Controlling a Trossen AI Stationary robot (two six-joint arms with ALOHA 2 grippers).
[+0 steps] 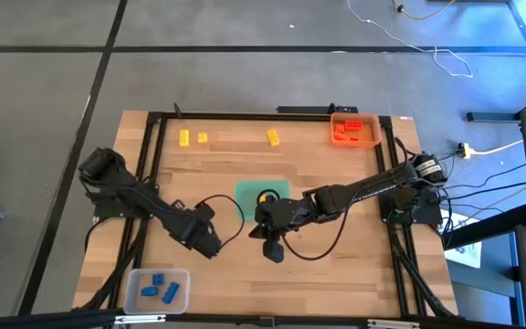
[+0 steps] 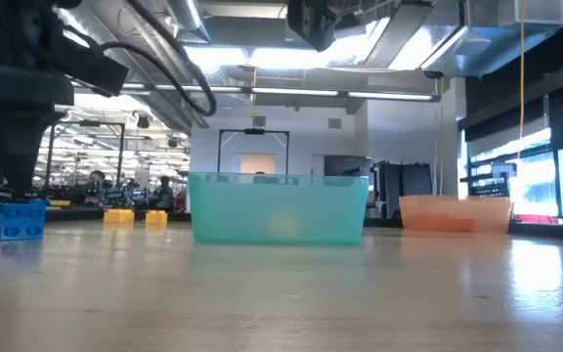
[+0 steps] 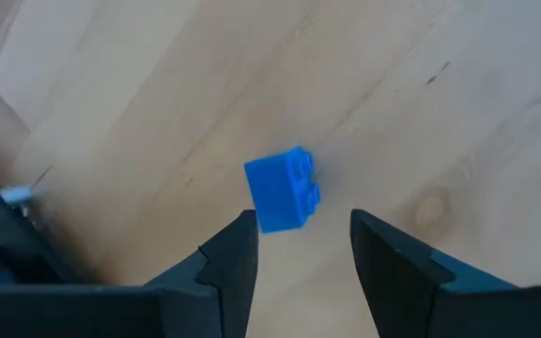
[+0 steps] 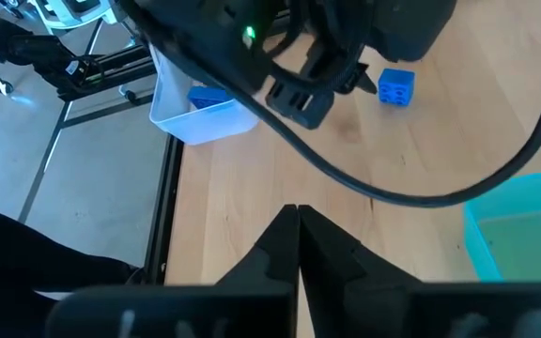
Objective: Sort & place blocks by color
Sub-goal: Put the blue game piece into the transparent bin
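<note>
Left gripper (image 3: pixel 297 246) released, jaws spread above lone blue block (image 3: pixel 283 191) on table (image 3: pixel 421 103), near-left of centre. Block light, rigid, slick (pinch flat sides). Right gripper (image 4: pixel 298 246) clenched, empty.

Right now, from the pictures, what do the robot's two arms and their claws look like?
Both arms are dark, nearly black, jointed segments. A loose black cable loops off the left arm, and another curves below the right arm. The left claw has two dark wedge-shaped fingers with angular, stepped edges. The right claw looks matte black too. A small green light glows on the left arm's wrist.
</note>
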